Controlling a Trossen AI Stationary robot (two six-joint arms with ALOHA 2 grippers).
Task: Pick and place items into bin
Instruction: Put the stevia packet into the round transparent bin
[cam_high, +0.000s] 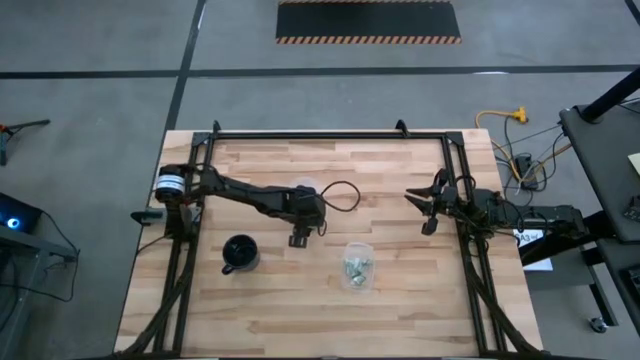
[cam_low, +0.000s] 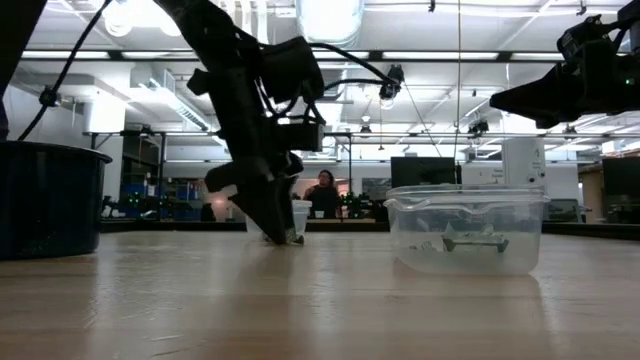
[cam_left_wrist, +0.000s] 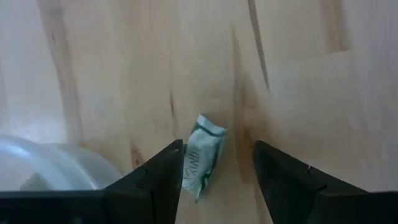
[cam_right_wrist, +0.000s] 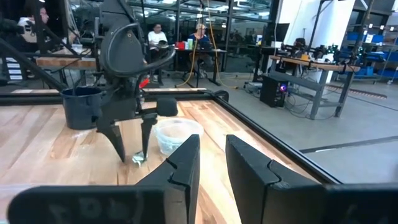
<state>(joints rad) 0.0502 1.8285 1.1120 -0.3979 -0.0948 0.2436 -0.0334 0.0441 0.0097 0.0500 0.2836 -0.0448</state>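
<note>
The left claw (cam_high: 298, 240) is down at the wooden desk (cam_high: 400, 300), near its middle, just beside a small clear cup (cam_high: 303, 186). Its two fingers stand apart with their tips at the desk surface, and a small pale green and white packet (cam_left_wrist: 204, 154) lies between them in the left wrist view. The packet leans against one finger (cam_left_wrist: 163, 171), while a gap of bare wood separates it from the other, so the claw is not clamped on it. In the right wrist view the same packet (cam_right_wrist: 138, 159) shows on the desk at the tip of one of the left claw's fingers, with the clear cup (cam_right_wrist: 176, 135) just behind.

The clear plastic bin (cam_high: 357, 264) sits on the desk a little way from the left claw, toward the right arm's side. Several more of the tiny green and whitish pieces (cam_low: 470, 243) lie on its bottom, seen through the wall in the low view.

A black mug (cam_high: 240, 254) stands on the desk near the left claw, on the side away from the bin.

The right claw (cam_high: 428, 205) hangs above the desk's right part, well apart from the bin and the packet, with nothing in it. Its fingers (cam_right_wrist: 180, 168) are drawn near each other, with a narrow gap between them.

People sit at benches in the room beyond the desk (cam_right_wrist: 157, 36).
</note>
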